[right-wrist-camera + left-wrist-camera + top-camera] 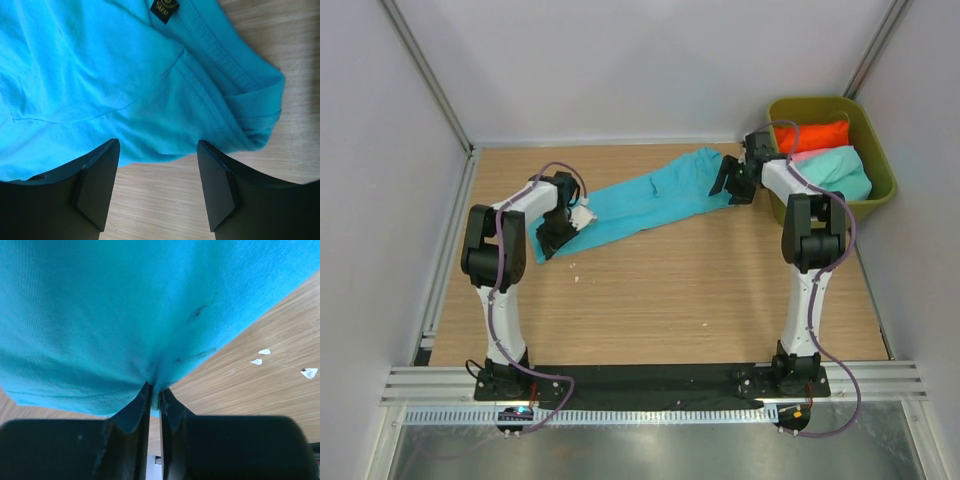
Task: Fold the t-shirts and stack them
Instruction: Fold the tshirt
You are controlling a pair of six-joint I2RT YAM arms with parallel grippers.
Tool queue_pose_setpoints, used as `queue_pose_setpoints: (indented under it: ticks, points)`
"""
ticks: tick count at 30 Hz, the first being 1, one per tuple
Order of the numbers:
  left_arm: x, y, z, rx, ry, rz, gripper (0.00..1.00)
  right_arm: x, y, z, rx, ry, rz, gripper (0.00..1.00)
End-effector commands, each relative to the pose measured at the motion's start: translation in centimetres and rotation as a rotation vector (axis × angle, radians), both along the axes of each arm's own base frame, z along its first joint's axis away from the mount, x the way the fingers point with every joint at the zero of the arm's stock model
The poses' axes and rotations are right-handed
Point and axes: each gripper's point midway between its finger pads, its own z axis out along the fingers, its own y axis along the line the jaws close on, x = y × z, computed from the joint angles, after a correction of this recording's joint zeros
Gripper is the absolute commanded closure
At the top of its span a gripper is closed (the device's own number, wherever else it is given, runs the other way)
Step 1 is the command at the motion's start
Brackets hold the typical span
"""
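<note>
A turquoise-blue t-shirt (pixel 650 200) lies stretched in a long band across the far half of the wooden table. My left gripper (pixel 556 232) sits at its near left end. In the left wrist view the jaws are shut on a pinch of the shirt's hem (pixel 125 315), with the left gripper (pixel 155 390) just above the wood. My right gripper (pixel 730 182) is at the shirt's far right end. It stands open over the collar side (pixel 100 75), the right gripper (pixel 158 146) empty, with the neck label (pixel 165 9) beyond it.
An olive-green bin (pixel 880 150) at the far right corner holds an orange-red t-shirt (pixel 812 136), a pink one (pixel 810 154) and a mint-green one (pixel 840 172). Small white scraps (pixel 577 277) lie on the wood. Grey walls close in on three sides.
</note>
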Motion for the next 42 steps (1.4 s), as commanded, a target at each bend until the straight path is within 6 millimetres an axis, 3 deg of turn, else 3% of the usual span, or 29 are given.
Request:
queue_pose_setpoints:
  ticks: [1, 2, 6, 14, 16, 17, 26, 29, 34, 42]
  points:
    - [-1.8, -0.2, -0.1, -0.019, 0.075, 0.015, 0.9, 2.3, -0.3, 1.1, -0.021, -0.073, 0.007, 0.31]
    - [-2.0, -0.4, -0.1, -0.021, 0.082, 0.014, 0.95, 2.4, -0.3, 1.0, -0.021, -0.075, 0.007, 0.31]
    - [-4.1, -2.0, 0.4, -0.039, 0.134, -0.028, 1.0, 3.5, -0.3, 0.6, -0.03, -0.088, 0.013, 0.33]
    - [-9.5, -6.4, 1.1, -0.076, 0.241, -0.197, 1.0, 5.3, 0.6, -0.9, -0.05, -0.103, 0.058, 0.35]
    - [-10.4, -7.8, 1.4, -0.079, 0.258, -0.244, 1.0, 6.2, 1.0, -0.2, -0.05, -0.131, 0.07, 0.36]
    - [-11.2, -8.9, 1.7, -0.088, 0.271, -0.273, 1.0, 6.2, 1.5, -0.9, -0.047, -0.123, 0.083, 0.35]
    - [-15.4, -16.3, 2.5, -0.124, 0.341, -0.436, 1.0, 10.3, 5.2, 0.1, -0.021, -0.233, 0.144, 0.36]
    - [-16.8, -18.7, 2.5, -0.137, 0.357, -0.486, 1.0, 10.8, 6.7, -0.6, -0.009, -0.245, 0.163, 0.36]
    - [-18.6, -21.9, 2.0, -0.156, 0.389, -0.515, 1.0, 11.3, 8.7, -1.8, 0.01, -0.253, 0.185, 0.35]
    - [-20.5, -26.1, 0.4, -0.17, 0.404, -0.559, 1.0, 13.0, 10.5, -1.6, 0.026, -0.318, 0.204, 0.35]
